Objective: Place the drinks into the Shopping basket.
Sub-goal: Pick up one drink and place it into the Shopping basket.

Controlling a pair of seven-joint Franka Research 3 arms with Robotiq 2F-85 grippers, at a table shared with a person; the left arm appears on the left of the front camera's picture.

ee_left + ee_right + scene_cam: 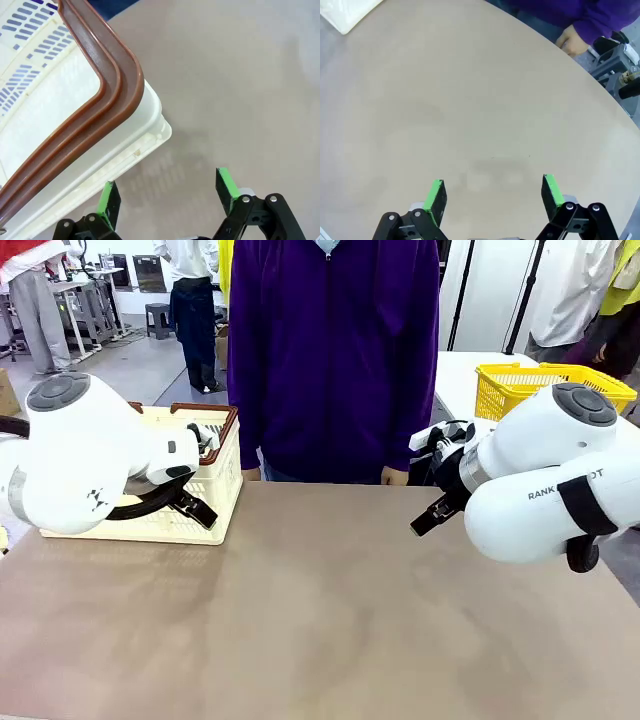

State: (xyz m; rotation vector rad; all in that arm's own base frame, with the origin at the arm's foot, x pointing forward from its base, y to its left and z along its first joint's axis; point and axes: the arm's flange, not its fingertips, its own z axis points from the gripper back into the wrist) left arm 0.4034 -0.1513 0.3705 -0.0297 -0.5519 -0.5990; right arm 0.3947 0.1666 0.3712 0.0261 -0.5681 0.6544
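Left tool (167, 189), right tool (493, 190): fingers wide apart, empty.

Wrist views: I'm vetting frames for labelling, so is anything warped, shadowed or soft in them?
Left wrist view: the Shopping basket casts a faint slotted shadow on the table; focus looks sharp. Right wrist view: the table's far edge curves from wide-angle distortion, lighting is even without glare, and the person's hand looks slightly soft.
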